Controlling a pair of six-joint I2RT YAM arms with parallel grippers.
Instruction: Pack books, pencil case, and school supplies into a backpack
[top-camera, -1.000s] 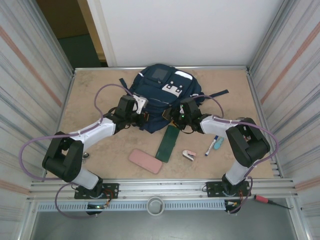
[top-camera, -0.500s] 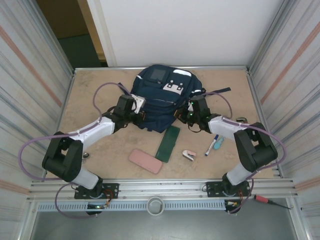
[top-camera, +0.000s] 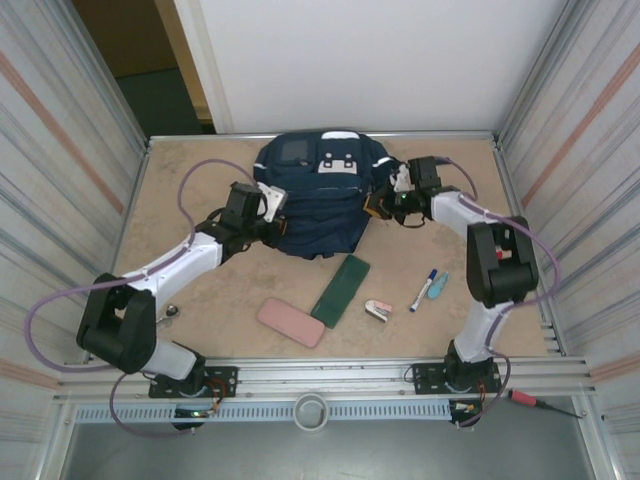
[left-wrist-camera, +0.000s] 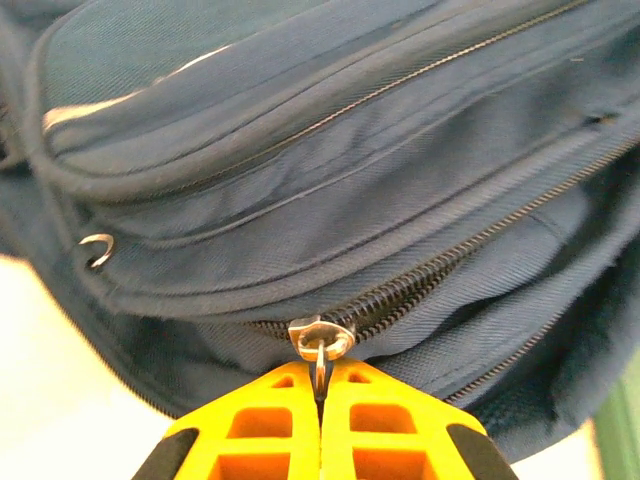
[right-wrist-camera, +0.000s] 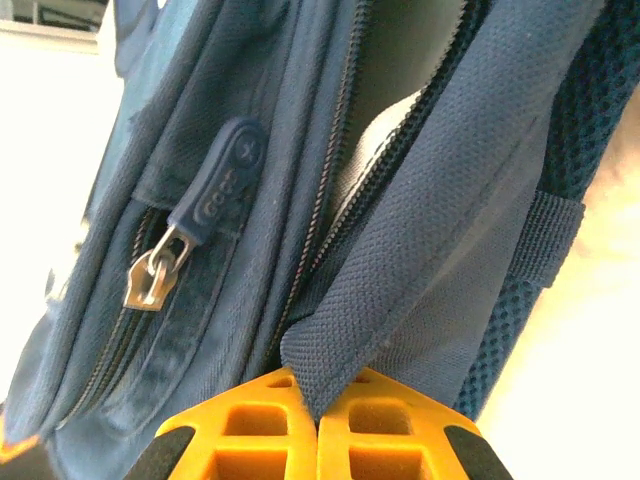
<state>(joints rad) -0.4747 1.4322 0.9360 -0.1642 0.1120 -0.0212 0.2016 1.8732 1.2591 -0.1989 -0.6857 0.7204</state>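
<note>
The large navy-blue fabric backpack (top-camera: 318, 200) lies far-centre on the counter (top-camera: 230, 290), the left tool (left-wrist-camera: 320, 385) pinching its metal zipper pull (left-wrist-camera: 320, 338) and the right tool (right-wrist-camera: 318, 400) pinching its opening's fabric edge (right-wrist-camera: 335, 345); a hard sideways tug could slip either grip.

We note navy backpack (left-wrist-camera: 330, 150) fabric across most of the frame, seams and piping running diagonally. A zipper (left-wrist-camera: 470, 250) climbs from lower centre toward the right edge. At bottom centre the left tool (left-wrist-camera: 320, 378), yellow fingers (left-wrist-camera: 262, 425) pressed together, pinches the silver zipper pull (left-wrist-camera: 320, 338). Small metal hook (left-wrist-camera: 97, 250) at left. Pale surface (left-wrist-camera: 50, 400) lower left; green strip (left-wrist-camera: 626, 420) at lower right edge.
</note>
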